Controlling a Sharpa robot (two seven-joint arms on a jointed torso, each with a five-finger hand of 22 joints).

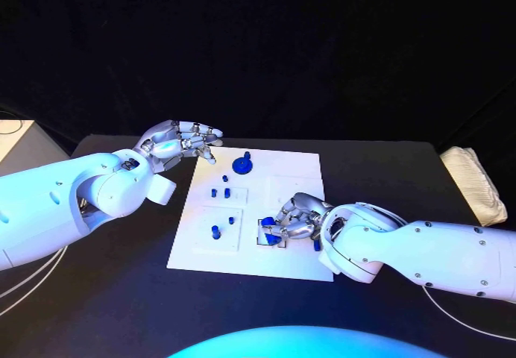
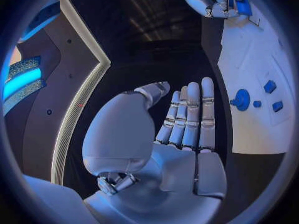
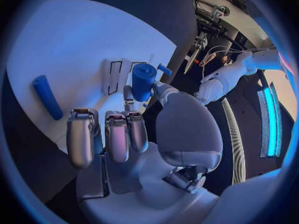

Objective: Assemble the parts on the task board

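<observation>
While right hand (image 1: pixel 290 218) pinches blue part (image 3: pixel 143 79) over near-edge recess of task board (image 1: pixel 290 175), likely for seating, left hand (image 1: pixel 180 140) waits at far-left corner, fingers apart, holding nothing.

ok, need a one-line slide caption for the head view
Right hand holds a blue part over the task board; left hand hovers open at its far corner.
</observation>
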